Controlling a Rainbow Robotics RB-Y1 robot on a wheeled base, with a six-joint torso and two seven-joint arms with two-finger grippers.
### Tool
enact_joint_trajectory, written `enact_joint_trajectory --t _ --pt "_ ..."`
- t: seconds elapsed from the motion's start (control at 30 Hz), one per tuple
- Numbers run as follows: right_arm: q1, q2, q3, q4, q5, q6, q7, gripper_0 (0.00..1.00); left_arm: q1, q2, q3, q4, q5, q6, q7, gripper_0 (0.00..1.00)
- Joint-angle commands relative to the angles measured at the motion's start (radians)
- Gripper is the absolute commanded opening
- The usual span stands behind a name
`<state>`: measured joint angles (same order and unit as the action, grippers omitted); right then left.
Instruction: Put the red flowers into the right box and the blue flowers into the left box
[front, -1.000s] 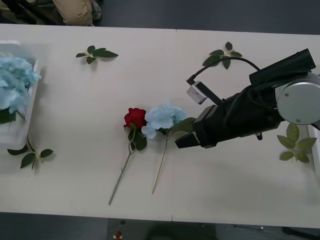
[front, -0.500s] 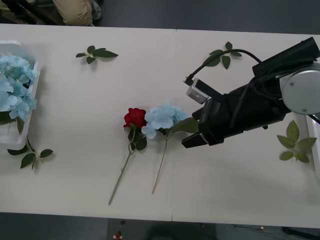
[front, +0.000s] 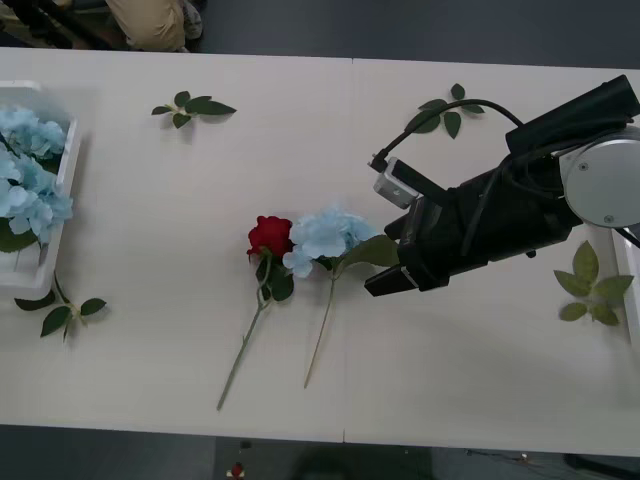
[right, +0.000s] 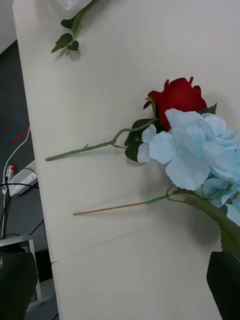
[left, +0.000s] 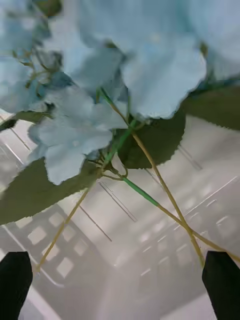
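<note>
Already several blue flowers (front: 28, 180) lay in the left box (front: 62, 190). One blue cluster (front: 325, 235) and one red rose (front: 270, 236) remained mid-desk (front: 300, 140), beside the spread, empty right hand (front: 385, 270).

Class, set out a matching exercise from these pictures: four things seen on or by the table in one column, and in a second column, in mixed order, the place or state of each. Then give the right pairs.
Things
1. red rose
2. blue flowers in a heap
3. right gripper
4. single blue flower

Places or states
A. inside the left box
B. lying mid-table, bloom against the blue one
C. open, beside the blue flower's broad leaf
D. lying between the rose and the gripper

Pairs: 1-B, 2-A, 3-C, 4-D
</note>
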<state>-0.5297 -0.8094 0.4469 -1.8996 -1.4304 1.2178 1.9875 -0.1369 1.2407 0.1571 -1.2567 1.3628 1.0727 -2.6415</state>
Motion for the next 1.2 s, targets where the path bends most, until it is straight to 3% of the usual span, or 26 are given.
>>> enact_joint_trajectory --t 0.03,0.2,0.23,0.4,0.6,0.8,1.2 --pt "-0.009 0.009 -0.016 -0.007 -0.01 -0.004 0.077 1.0 0.008 0.043 0.136 -0.006 0.113 0.17 -0.064 1.0" --pt "-0.007 0.009 -0.016 -0.009 -0.016 -0.004 0.093 1.0 0.022 -0.006 0.222 -0.079 0.345 0.4 -0.064 1.0" --pt "-0.007 0.009 -0.016 -0.009 -0.016 -0.004 0.093 1.0 0.022 -0.006 0.222 -0.079 0.345 0.4 -0.064 1.0" --pt "-0.007 0.012 -0.016 -0.009 -0.016 -0.004 0.109 1.0 0.02 -0.207 0.159 -0.345 0.409 0.374 -0.064 1.0" --pt "-0.007 0.03 -0.017 -0.009 -0.012 0.019 0.143 1.0 0.02 -0.399 0.01 -0.583 0.219 0.243 -0.064 1.0" --pt "-0.006 0.041 -0.017 -0.009 -0.001 0.039 0.178 1.0 0.01 -0.543 -0.12 -0.714 -0.034 0.228 0.178 1.0" --pt "-0.007 0.03 -0.037 0.125 -0.088 0.045 0.47 1.0 -0.049 -0.589 -0.435 -0.748 -0.416 0.227 0.462 1.0"
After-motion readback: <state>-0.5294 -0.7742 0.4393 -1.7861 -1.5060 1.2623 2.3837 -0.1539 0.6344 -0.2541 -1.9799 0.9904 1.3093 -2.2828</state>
